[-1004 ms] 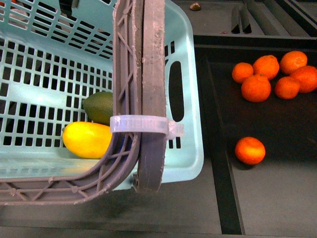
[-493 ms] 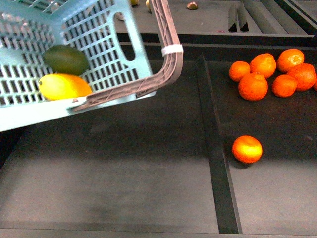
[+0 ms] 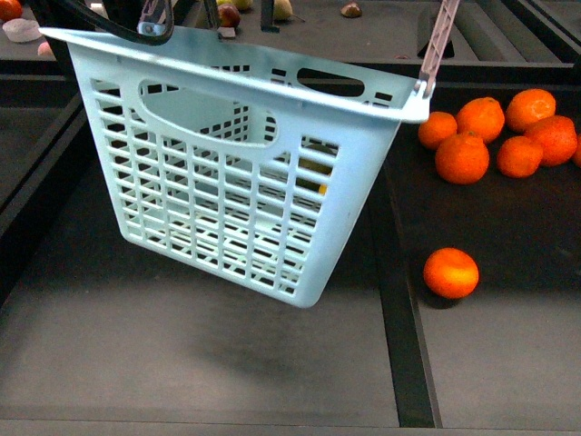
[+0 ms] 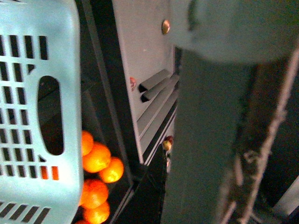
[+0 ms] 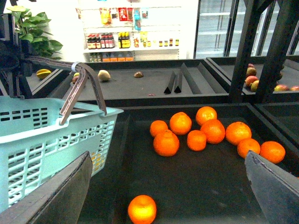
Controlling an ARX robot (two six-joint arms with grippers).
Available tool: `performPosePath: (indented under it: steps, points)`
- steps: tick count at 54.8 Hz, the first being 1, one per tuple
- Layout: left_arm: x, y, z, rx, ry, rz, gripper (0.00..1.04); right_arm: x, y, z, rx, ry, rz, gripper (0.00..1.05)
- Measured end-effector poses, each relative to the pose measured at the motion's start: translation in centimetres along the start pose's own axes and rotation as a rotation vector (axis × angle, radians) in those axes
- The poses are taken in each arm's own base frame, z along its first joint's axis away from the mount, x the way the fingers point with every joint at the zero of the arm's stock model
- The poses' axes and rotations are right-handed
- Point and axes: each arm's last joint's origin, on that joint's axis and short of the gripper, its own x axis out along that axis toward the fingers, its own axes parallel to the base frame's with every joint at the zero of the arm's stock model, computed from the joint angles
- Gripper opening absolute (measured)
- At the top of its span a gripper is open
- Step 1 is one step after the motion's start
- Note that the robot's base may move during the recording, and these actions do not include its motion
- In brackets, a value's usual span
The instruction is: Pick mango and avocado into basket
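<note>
**A:** Since half a second ago the basket (image 3: 245, 182) has swung round and levelled. It was tipped with its open top toward the front camera and both fruits in sight; now you're looking at its slotted side, and it hangs clear above the worktop (image 3: 182, 363).

**B:** So where's my fruit?

**A:** Inside, as far as I can judge. A patch of yellow through the slots is the mango (image 5: 96, 161). The dark green patch just above it is the avocado.

**B:** And the jaws?

**A:** The left jaws look closed on the handles (image 5: 77, 91), since the whole basket hangs from there. The right jaws are spread wide and hold nothing.

**B:** What can bite me here?

**A:** The swing. The basket hangs tilted from one hold, so a fast move could set it rocking, roll the fruit to the low corner and tip it further. The handles could also slip in the left jaws. If you lower it toward your right, its corner may clip the divider or knock the lone orange (image 3: 451, 272) just beside it, so set it down slowly
</note>
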Motion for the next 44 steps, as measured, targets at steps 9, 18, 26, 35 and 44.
performPosePath:
  steps: [9, 18, 26, 35, 44]
  points:
    - [2.5, 1.1, 3.3, -0.073, -0.127, -0.040, 0.07, 0.0, 0.0, 0.0, 0.000, 0.000, 0.000, 0.97]
    - [4.4, 5.1, 6.4, -0.122, -0.226, -0.060, 0.07, 0.0, 0.0, 0.0, 0.000, 0.000, 0.000, 0.97]
    - [4.0, 7.9, 7.3, -0.141, -0.240, -0.051, 0.07, 0.0, 0.0, 0.0, 0.000, 0.000, 0.000, 0.97]
    - [2.1, 10.1, 6.6, -0.119, -0.253, 0.126, 0.07, 0.0, 0.0, 0.0, 0.000, 0.000, 0.000, 0.97]
    - [1.7, 10.8, 6.2, -0.099, -0.247, 0.224, 0.07, 0.0, 0.0, 0.0, 0.000, 0.000, 0.000, 0.97]
